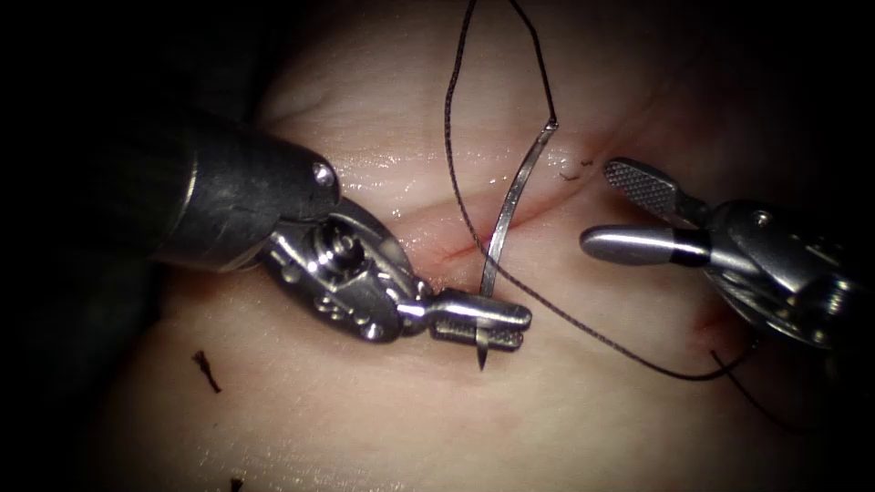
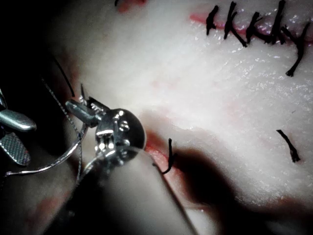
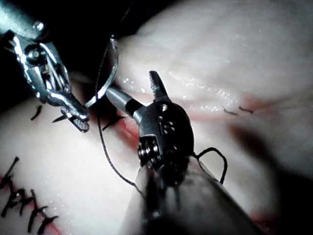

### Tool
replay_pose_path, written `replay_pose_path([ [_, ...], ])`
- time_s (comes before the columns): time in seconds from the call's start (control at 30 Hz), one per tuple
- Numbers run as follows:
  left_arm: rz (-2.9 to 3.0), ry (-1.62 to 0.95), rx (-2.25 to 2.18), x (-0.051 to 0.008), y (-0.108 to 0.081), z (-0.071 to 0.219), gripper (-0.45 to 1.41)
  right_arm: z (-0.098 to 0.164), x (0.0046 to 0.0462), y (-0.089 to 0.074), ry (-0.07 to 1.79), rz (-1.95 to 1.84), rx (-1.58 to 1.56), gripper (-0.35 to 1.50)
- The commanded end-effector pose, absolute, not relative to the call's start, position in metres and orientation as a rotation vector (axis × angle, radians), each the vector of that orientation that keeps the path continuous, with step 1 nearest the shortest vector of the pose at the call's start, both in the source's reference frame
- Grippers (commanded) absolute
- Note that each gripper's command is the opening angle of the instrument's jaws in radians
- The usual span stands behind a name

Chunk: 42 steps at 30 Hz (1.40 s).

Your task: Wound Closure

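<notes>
My left tool (image 1: 483,323) comes in from the left, its jaws shut on the curved needle (image 1: 510,210) just behind the point. The point sticks out below the jaws, free of the tissue (image 1: 365,410). The needle's body arches up over the reddish cut (image 1: 465,246) to its tail, where the dark thread (image 1: 456,137) loops up, then runs down across the cut to the right. My right tool (image 1: 597,205) hovers right of the cut, open and holding nothing. The right wrist view has the right tool (image 3: 130,82) open beside the needle (image 3: 111,68) and the left tool (image 3: 73,115).
Short cut ends of thread (image 1: 208,369) lie on the tissue at lower left. A row of finished dark stitches (image 2: 254,29) closes another stretch of the cut, seen only in the two wrist views. Red fluid (image 1: 706,323) marks the tissue near the right tool.
</notes>
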State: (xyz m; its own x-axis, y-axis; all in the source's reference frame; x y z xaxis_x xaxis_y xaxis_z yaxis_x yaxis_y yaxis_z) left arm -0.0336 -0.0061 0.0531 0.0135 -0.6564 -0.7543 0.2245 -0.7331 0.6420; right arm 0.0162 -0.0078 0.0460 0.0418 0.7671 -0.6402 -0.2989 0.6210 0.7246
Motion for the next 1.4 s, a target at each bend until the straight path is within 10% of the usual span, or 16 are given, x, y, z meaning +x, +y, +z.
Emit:
replay_pose_path([
  [0.03, -1.786, -0.45, 1.665, -0.0341, -0.0064, 0.0537, -0.45, 0.0464, 0.0174, -0.0076, 1.301, 0.87, 0.477, 0.86],
  [0.37, -1.774, -0.457, 1.678, -0.0341, -0.0066, 0.0536, -0.45, 0.0468, 0.0188, -0.0068, 1.374, 0.868, 0.569, 0.36],
  [1.2, -1.764, -0.458, 1.707, -0.0347, -0.0068, 0.0518, -0.45, 0.0477, 0.0221, -0.0068, 1.412, 0.902, 0.607, 0.47],
  [1.33, -1.767, -0.459, 1.705, -0.0347, -0.0068, 0.0518, -0.45, 0.0478, 0.0223, -0.0072, 1.409, 0.897, 0.607, 0.22],
  [1.4, -1.766, -0.459, 1.706, -0.0347, -0.0068, 0.0518, -0.45, 0.0479, 0.0224, -0.0074, 1.395, 0.895, 0.603, -0.26],
])
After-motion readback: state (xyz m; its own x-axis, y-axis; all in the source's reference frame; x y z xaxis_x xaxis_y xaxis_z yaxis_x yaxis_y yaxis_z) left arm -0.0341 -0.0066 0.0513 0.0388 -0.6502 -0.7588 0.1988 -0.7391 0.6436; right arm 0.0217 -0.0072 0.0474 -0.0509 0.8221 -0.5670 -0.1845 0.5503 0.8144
